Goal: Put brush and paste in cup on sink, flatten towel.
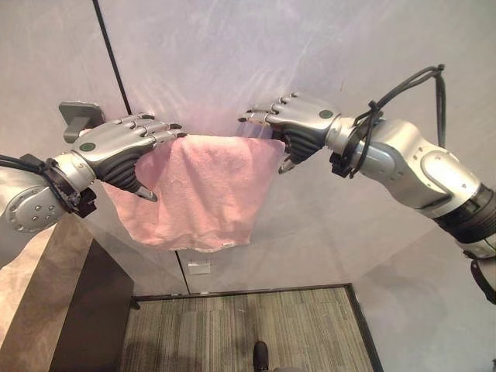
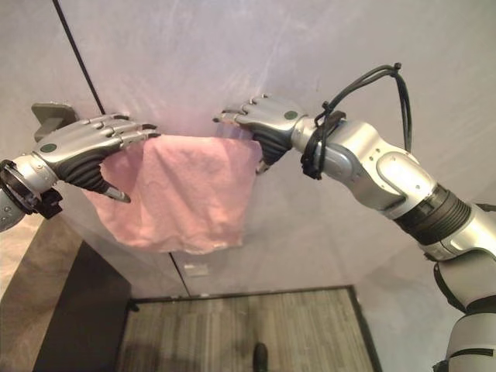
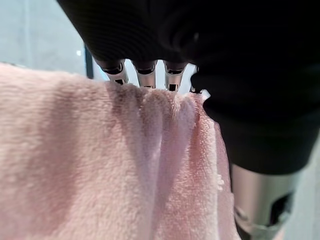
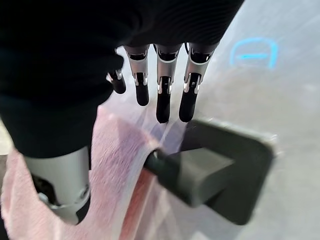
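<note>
A soft pink terry towel (image 1: 200,190) hangs over a thin rail against a pale grey wall, in the middle left of the head views, its lower edge drooping unevenly with one small white label at the bottom hem. The robot's left hand (image 1: 120,149) reaches in from the left edge and sits at the towel's upper left corner, fingers laid nearly straight over the top edge and thumb pointing down in front of the cloth; its own wrist view shows the fingers (image 3: 145,73) extended behind bunched folds of the towel. The right hand (image 1: 301,124) comes from the right side and rests at the towel's upper right corner, fingers stretched out along the wall above the rail, thumb hanging below. A dark grey rail bracket (image 4: 220,172) is fixed to the wall just beside that hand. Another grey bracket (image 1: 78,118) shows at the upper left, behind the left hand.
</note>
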You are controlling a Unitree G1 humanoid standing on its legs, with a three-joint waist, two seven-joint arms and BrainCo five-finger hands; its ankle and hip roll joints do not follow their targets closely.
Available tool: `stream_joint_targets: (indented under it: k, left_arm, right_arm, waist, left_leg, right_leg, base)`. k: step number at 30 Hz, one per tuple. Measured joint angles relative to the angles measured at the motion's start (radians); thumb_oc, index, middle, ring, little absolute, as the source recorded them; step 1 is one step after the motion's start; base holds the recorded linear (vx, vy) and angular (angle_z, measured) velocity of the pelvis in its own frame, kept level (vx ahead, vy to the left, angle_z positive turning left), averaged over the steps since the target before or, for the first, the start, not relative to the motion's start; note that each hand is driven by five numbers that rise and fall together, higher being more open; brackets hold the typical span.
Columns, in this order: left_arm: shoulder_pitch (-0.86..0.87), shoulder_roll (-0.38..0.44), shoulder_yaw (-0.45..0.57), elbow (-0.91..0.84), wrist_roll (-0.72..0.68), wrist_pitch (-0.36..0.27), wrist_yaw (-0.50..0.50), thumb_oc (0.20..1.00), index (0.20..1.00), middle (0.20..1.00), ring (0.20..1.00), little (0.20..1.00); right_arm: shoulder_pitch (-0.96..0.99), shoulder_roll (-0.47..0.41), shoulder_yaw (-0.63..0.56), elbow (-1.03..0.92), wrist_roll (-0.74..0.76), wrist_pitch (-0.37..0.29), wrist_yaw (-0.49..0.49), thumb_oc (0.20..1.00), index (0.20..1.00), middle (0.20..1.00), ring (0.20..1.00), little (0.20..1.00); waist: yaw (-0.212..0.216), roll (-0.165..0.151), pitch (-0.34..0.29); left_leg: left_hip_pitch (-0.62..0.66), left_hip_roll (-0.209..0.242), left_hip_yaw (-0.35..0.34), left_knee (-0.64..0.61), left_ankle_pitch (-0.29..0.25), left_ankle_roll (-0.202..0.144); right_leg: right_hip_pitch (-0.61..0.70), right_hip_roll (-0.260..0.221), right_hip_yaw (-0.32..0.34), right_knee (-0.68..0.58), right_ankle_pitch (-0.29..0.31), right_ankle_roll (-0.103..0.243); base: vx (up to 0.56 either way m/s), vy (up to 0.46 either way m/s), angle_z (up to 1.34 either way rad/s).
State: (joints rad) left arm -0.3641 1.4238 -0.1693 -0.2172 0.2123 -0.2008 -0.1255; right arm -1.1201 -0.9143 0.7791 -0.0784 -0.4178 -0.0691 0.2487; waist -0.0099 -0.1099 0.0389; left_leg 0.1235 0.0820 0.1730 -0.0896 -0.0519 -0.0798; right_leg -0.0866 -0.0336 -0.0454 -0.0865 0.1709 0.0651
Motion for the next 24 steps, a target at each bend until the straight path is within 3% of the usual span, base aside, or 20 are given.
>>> stream_joint_targets:
  k: [6,24]
  left_arm:
    - [-0.008,-0.019,0.0,-0.001,0.003,0.001,0.002,1.0,1.0,1.0,1.0,1.0]
    - [0.006,-0.06,0.008,-0.009,0.002,0.021,0.001,1.0,1.0,1.0,1.0,1.0]
  right_arm:
    - [-0.001,0.002,-0.001,-0.004,0.002,0.0,0.0,1.0,1.0,1.0,1.0,1.0]
    - [0.048,0.017,-0.001,-0.046,-0.029,-0.017,0.015,1.0,1.0,1.0,1.0,1.0]
  waist:
    - [0.005,-0.015,-0.001]
    - [0.012,-0.016,0.001]
  left_leg:
    - [0.001,0.0,0.0,0.0,0.0,0.0]
    - [0.014,0.001,0.001,0.0,-0.003,-0.001]
  right_leg:
    - [0.0,0.0,0.0,0.0,-0.001,0.001]
    - [0.008,0.001,0.002,-0.002,-0.004,0.005]
  base:
    - [0.0,0.0,0.0]
    - [0.0,0.0,0.0]
